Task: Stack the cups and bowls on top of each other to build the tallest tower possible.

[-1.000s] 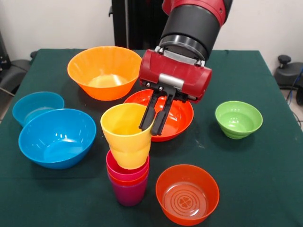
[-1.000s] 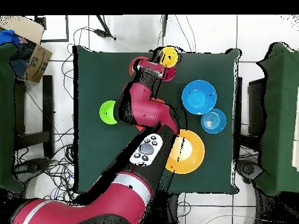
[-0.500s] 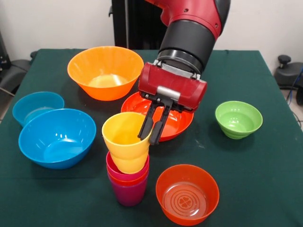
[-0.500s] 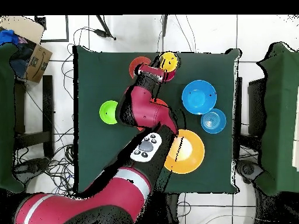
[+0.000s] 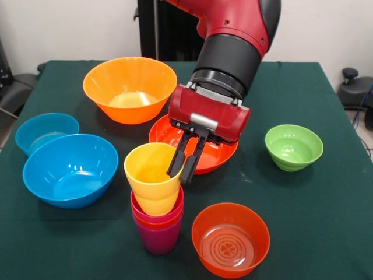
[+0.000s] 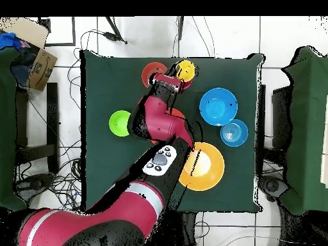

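My gripper (image 5: 182, 166) is shut on the rim of the yellow cup (image 5: 148, 175), one finger inside and one outside. The yellow cup sits slightly tilted in the top of the tower (image 5: 157, 227), with a crimson rim (image 5: 158, 213), an orange rim and a purple base cup (image 5: 158, 240) below it. From overhead, the yellow cup (image 6: 186, 68) shows at the gripper (image 6: 175, 81) near the table's far edge. Six bowls stand round the tower, none stacked.
Large orange-yellow bowl (image 5: 129, 87) and shallow red-orange bowl (image 5: 218, 153) lie behind the tower, the latter under the wrist. Large blue bowl (image 5: 70, 169) and small blue bowl (image 5: 45, 131) are left, green bowl (image 5: 293, 147) right, translucent orange bowl (image 5: 230, 239) at front right.
The gripper has come down and slightly back with the yellow cup, sinking it deeper into the crimson cup. The bowls have not moved.
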### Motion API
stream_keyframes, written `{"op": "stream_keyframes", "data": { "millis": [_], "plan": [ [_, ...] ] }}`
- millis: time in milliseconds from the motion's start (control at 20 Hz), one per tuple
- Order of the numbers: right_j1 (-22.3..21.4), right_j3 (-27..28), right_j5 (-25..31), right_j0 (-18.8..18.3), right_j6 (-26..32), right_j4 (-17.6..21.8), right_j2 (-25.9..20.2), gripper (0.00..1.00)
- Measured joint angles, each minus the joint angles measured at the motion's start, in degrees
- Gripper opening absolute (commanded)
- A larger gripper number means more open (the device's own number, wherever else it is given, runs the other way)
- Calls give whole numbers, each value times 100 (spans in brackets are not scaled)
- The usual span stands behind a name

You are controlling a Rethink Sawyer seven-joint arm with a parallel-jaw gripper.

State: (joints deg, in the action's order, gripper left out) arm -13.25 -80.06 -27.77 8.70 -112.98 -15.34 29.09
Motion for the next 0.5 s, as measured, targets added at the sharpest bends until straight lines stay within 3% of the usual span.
{"op": "stream_keyframes", "data": {
  "millis": [500],
  "plan": [
    [96, 0, 3, 82, 0, -58, 12, 0]
  ]
}}
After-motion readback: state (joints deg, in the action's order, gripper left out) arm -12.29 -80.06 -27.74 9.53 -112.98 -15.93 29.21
